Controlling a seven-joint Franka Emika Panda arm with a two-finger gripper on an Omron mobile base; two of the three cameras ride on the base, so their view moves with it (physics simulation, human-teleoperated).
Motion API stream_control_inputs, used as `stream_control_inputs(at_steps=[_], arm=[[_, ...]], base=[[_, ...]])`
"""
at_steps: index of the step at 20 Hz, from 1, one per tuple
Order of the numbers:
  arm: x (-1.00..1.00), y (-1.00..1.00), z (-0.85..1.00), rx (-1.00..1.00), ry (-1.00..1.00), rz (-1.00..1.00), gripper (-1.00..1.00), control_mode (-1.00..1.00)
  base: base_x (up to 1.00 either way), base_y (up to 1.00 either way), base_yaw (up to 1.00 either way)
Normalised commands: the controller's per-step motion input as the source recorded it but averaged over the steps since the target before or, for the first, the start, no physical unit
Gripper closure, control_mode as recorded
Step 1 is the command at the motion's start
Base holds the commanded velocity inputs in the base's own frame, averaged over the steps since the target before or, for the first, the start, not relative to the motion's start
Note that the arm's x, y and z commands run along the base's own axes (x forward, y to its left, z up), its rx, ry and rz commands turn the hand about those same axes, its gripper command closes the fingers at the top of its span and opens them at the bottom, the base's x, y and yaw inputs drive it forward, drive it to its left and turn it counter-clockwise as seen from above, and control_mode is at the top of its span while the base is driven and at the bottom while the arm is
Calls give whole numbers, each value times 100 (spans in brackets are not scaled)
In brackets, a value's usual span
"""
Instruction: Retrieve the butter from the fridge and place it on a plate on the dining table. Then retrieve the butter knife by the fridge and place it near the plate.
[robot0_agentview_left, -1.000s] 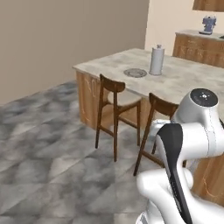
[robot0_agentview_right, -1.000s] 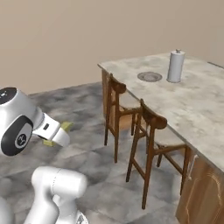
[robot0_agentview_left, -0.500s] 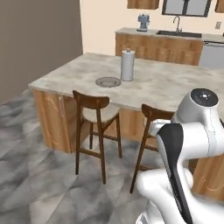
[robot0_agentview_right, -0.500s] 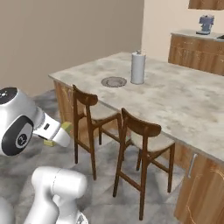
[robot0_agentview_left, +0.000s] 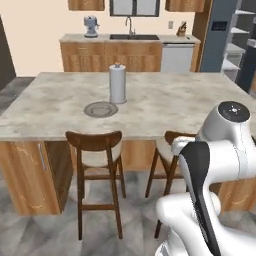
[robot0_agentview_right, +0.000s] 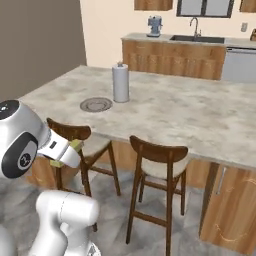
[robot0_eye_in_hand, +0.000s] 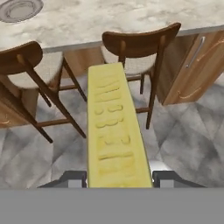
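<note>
I see the gripper (robot0_eye_in_hand: 119, 177) clamped on the butter (robot0_eye_in_hand: 114, 140), the stick jutting forward between the fingers, above the floor before two stools. The plate (robot0_agentview_left: 100, 108) lies on the dining table (robot0_agentview_left: 175, 107), beside a paper-towel roll (robot0_agentview_left: 117, 83).

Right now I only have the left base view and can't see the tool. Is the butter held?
Observer: Yes. In the hand view the butter sticks out from between the tool fingers.
Operator: What's ahead of the tool?
Observer: Two wooden chairs at the dining table edge.
Operator: Is the plate visible from the hand?
Observer: Yes, the plate sits at that view's top left corner.
</note>
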Motion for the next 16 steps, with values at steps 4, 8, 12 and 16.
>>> stream_control_inputs(at_steps=[4, 8, 12, 16], arm=[[0, 0, 0, 0, 0, 0, 100, 100], [0, 0, 0, 0, 0, 0, 100, 100], [0, 0, 0, 0, 0, 0, 100, 100], [0, 0, 0, 0, 0, 0, 100, 100]], base=[[84, 99, -67], [81, 99, -66], [68, 100, -50], [27, 92, -8]])
